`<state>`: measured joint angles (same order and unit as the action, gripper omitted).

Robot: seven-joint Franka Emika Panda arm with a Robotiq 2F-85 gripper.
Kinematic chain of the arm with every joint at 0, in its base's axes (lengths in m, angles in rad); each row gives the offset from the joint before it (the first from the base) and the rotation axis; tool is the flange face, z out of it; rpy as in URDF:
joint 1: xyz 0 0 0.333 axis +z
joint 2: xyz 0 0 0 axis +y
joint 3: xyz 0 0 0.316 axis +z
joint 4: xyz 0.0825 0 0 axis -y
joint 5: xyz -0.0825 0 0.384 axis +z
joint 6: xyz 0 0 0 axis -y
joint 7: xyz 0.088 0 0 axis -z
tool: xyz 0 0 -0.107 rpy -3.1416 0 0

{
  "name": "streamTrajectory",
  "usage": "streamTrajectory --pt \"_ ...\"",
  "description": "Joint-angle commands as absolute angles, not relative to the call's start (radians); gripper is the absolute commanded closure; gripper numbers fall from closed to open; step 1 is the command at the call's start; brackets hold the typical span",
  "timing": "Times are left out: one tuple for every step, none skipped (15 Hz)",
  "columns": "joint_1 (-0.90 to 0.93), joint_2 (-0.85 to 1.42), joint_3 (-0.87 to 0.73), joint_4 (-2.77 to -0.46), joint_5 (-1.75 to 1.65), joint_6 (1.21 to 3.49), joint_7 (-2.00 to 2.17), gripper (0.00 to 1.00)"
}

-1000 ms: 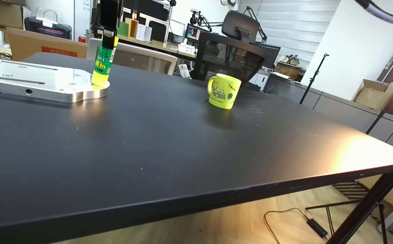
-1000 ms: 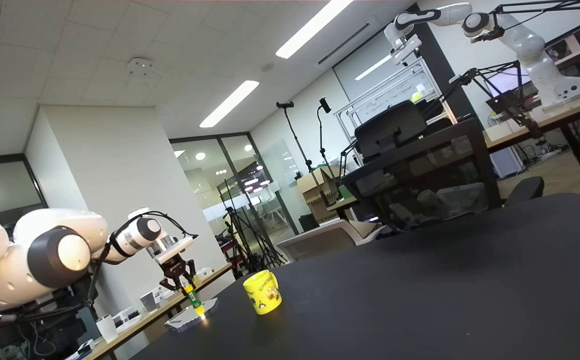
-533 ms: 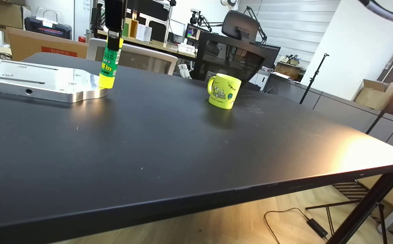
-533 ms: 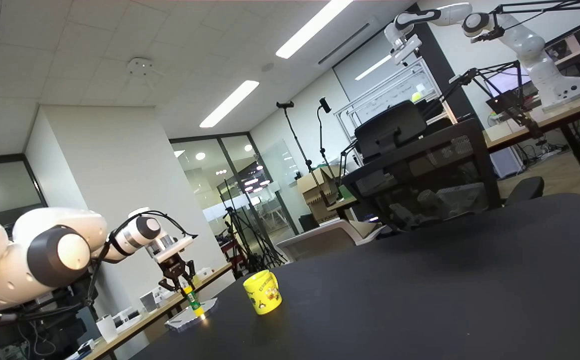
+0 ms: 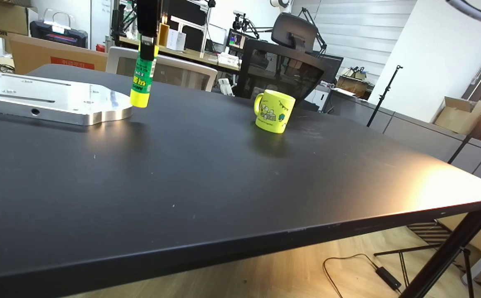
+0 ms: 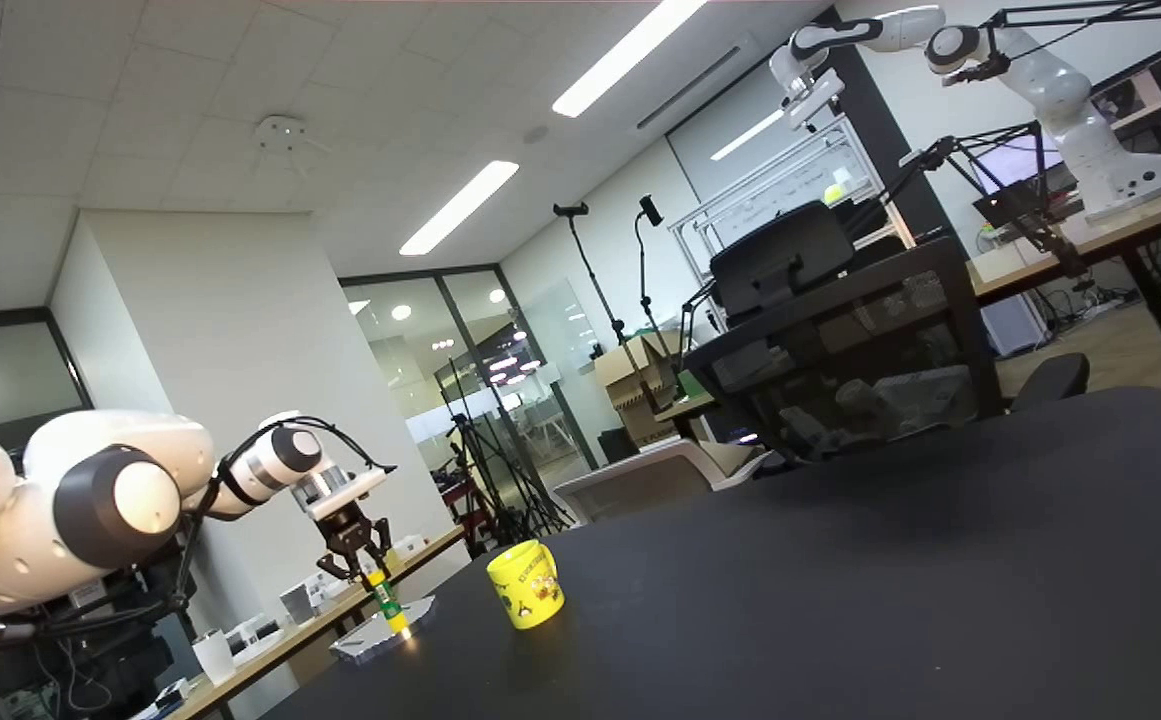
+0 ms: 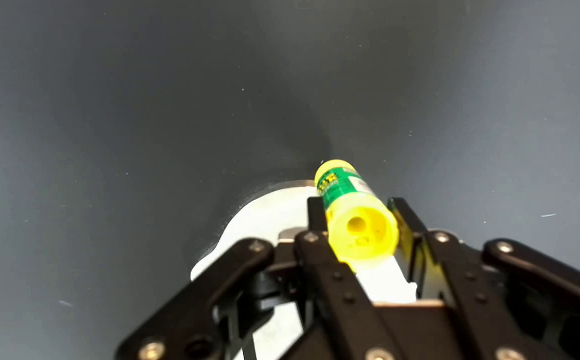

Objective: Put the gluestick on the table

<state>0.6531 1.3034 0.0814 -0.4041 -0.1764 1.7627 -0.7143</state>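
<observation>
- Pincer-fashion, the tool [image 7: 360, 217] was clamped on the gluestick [image 5: 143, 76], with a finger on either side of its upper end; in the wrist view both seemed to press against it.
- The gluestick hung roughly upright, its lower yellow end pointing down at the worktop [image 5: 240, 178], just beside the rounded end of the silver plate [image 5: 64, 94].
- In the wrist view that lower end showed past the plate's rim, against black surface. It seemed to be above the worktop rather than resting on it, though the gap could not be judged.
- On the worktop stood a yellow mug [image 5: 274, 111], well apart from the gluestick, so it hardly looked like an obstacle.
- As I judged it, the step in hand was the carry: the gluestick was in the grip and close to bare worktop, but not yet set down.
- The next move called for a small shift away from the plate, then a slow, straight descent until the base met the worktop, and only then a parting of the fingers.
- Lowered too near the plate, the base might have caught the rim; let go while leaning, so slim a cylinder would probably have toppled and rolled.
</observation>
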Motion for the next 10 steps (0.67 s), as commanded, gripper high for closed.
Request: streamTrajectory --pt "0.651 1.332 0.074 -0.336 -0.164 1.698 -0.695 0.91" --pt "0.642 1.273 0.081 -0.446 -0.168 1.741 -0.685 0.91" --pt "0.648 1.338 0.073 -0.329 -0.163 1.694 -0.687 0.91" --pt "0.646 1.343 0.073 -0.327 -0.163 1.696 -0.682 0.91" --pt "0.638 1.288 0.078 -0.434 -0.169 1.749 -0.670 0.91" --pt "0.642 1.351 0.073 -0.323 -0.162 1.710 -0.676 0.91" --pt "0.634 1.294 0.079 -0.431 -0.168 1.762 -0.665 0.91" --pt "0.639 1.356 0.073 -0.323 -0.162 1.716 -0.673 0.91" --pt "0.630 1.298 0.080 -0.433 -0.168 1.764 -0.663 0.91" --pt "0.629 1.299 0.079 -0.435 -0.168 1.766 -0.661 0.91"
